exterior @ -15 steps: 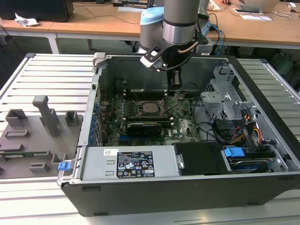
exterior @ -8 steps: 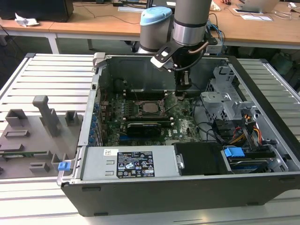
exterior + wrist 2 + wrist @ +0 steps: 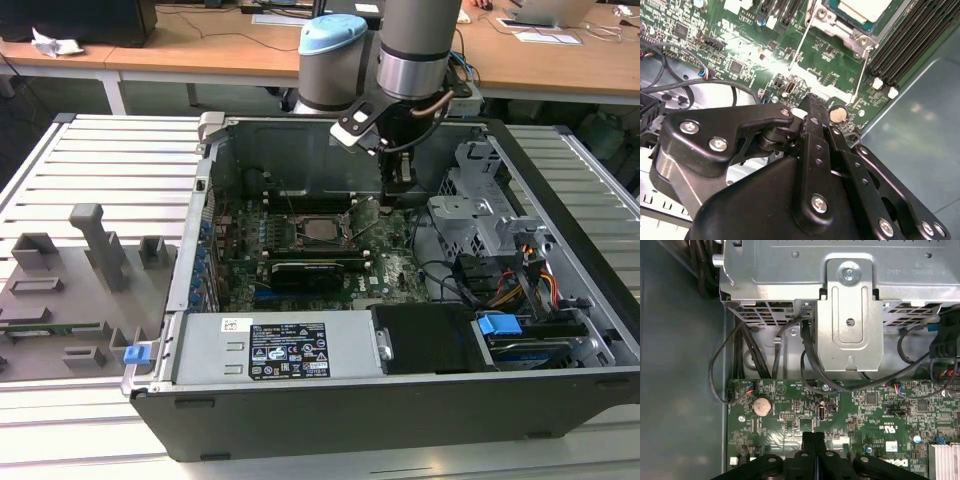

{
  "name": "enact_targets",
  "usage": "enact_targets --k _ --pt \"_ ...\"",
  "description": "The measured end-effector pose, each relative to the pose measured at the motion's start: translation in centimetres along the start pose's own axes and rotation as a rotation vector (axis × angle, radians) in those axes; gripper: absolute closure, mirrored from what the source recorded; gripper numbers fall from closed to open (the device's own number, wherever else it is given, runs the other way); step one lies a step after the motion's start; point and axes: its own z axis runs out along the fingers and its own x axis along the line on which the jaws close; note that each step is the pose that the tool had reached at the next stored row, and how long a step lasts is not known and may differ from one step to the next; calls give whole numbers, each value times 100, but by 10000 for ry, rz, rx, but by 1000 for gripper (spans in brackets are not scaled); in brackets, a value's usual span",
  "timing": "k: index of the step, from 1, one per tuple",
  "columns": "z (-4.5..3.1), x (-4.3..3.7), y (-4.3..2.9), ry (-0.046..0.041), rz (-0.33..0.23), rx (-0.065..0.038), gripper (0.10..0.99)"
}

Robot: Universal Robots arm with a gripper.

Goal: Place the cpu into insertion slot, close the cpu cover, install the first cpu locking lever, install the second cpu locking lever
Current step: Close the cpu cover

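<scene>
We see the matte black gripper [image 3: 814, 436] pinched together, empty, over the green motherboard [image 3: 865, 407] beside a round silvery battery [image 3: 761, 406]; the flat cpu [image 3: 322, 228] lies in its metal-rimmed insertion slot [image 3: 300, 238].

Exterior view high, angled down into PC case [image 3: 400, 420], both wrist views close on mobo [image 3: 870, 415], sharing coin cell [image 3: 838, 114]
</scene>
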Motion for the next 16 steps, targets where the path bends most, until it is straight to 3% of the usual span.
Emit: enact_targets --k 7,10,16 --pt "107 2 6 0 1 0 980" --pt "105 1 -49 -2 1 0 980" --pt "104 1 -85 13 0 0 980"
